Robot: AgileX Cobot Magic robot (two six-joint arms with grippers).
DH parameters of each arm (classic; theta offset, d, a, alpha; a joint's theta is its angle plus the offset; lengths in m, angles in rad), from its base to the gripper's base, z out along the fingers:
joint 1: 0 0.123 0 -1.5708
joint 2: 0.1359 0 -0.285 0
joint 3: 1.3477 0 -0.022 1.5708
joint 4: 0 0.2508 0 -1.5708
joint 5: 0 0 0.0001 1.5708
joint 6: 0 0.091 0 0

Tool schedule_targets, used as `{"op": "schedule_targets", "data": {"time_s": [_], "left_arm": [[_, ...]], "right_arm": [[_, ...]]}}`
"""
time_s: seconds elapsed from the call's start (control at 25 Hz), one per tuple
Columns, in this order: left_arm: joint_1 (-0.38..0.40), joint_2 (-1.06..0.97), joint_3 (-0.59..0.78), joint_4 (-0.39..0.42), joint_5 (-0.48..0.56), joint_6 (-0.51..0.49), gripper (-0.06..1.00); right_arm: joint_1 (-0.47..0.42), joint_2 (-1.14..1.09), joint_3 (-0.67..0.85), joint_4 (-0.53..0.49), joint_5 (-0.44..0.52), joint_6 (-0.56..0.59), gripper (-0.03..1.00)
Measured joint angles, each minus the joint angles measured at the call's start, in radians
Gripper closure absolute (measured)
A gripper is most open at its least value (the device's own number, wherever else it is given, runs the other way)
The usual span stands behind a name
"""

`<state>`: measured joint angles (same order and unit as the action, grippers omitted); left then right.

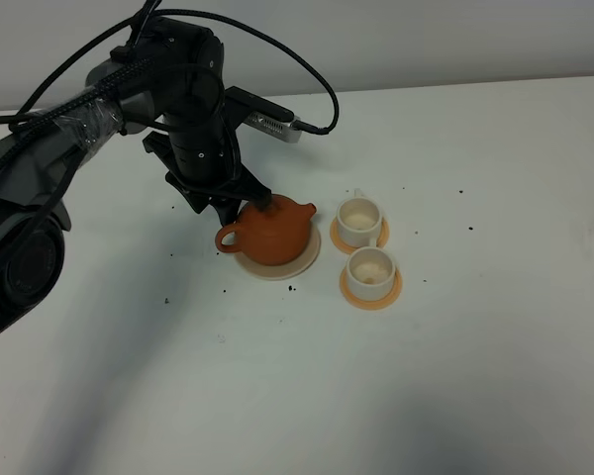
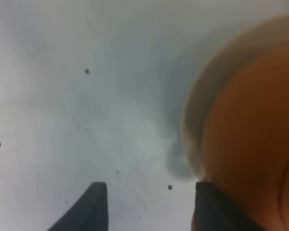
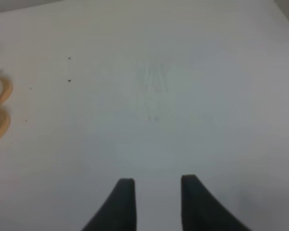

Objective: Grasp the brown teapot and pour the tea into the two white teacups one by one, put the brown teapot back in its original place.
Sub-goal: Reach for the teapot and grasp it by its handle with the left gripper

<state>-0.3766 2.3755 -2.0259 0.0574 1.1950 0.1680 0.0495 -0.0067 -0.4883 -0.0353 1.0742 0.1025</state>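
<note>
The brown teapot (image 1: 274, 235) stands on the cream saucer (image 1: 295, 267) at the table's middle. My left gripper (image 1: 246, 209) is low at the pot's far-left side, open and holding nothing. In the left wrist view the left gripper (image 2: 149, 208) has bare table between its fingers. One finger (image 2: 209, 209) is right against the teapot (image 2: 250, 144), beside the saucer rim (image 2: 198, 110). Two white teacups (image 1: 358, 219) (image 1: 370, 268) stand to the right of the pot, each on an orange coaster. My right gripper (image 3: 152, 202) is open and empty over bare table, outside the exterior view.
The orange coasters (image 1: 391, 298) sit close together right of the saucer. Their edges (image 3: 4, 103) show in the right wrist view. Small dark specks (image 1: 166, 301) dot the white table. The left arm's cables (image 1: 307, 74) loop above the pot.
</note>
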Motion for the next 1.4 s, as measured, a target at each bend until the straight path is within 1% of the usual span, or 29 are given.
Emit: {"op": "schedule_targets", "data": {"time_s": [0.28, 0.6, 0.84, 1.04, 1.12, 1.2, 1.32, 1.4], "left_arm": [[0.001, 0.000, 0.007, -0.004, 0.000, -0.020, 0.52], [0.010, -0.007, 0.066, -0.019, 0.000, -0.025, 0.52], [0.010, -0.063, 0.071, -0.017, 0.000, -0.025, 0.52], [0.033, -0.093, 0.071, -0.017, 0.000, -0.024, 0.52], [0.041, -0.093, 0.071, -0.019, 0.000, 0.005, 0.52], [0.042, -0.093, 0.071, -0.039, 0.000, 0.064, 0.52], [0.040, -0.093, 0.071, -0.100, 0.000, 0.164, 0.52], [0.039, -0.093, 0.071, -0.138, 0.000, 0.212, 0.52]], "right_arm": [[0.000, 0.000, 0.000, 0.000, 0.000, 0.000, 0.72], [0.000, 0.000, 0.000, 0.000, 0.000, 0.000, 0.72], [0.000, 0.000, 0.000, 0.000, 0.000, 0.000, 0.72], [0.000, 0.000, 0.000, 0.000, 0.000, 0.000, 0.72], [0.000, 0.000, 0.000, 0.000, 0.000, 0.000, 0.72], [0.000, 0.000, 0.000, 0.000, 0.000, 0.000, 0.72], [0.000, 0.000, 0.000, 0.000, 0.000, 0.000, 0.72], [0.000, 0.000, 0.000, 0.000, 0.000, 0.000, 0.72]]}}
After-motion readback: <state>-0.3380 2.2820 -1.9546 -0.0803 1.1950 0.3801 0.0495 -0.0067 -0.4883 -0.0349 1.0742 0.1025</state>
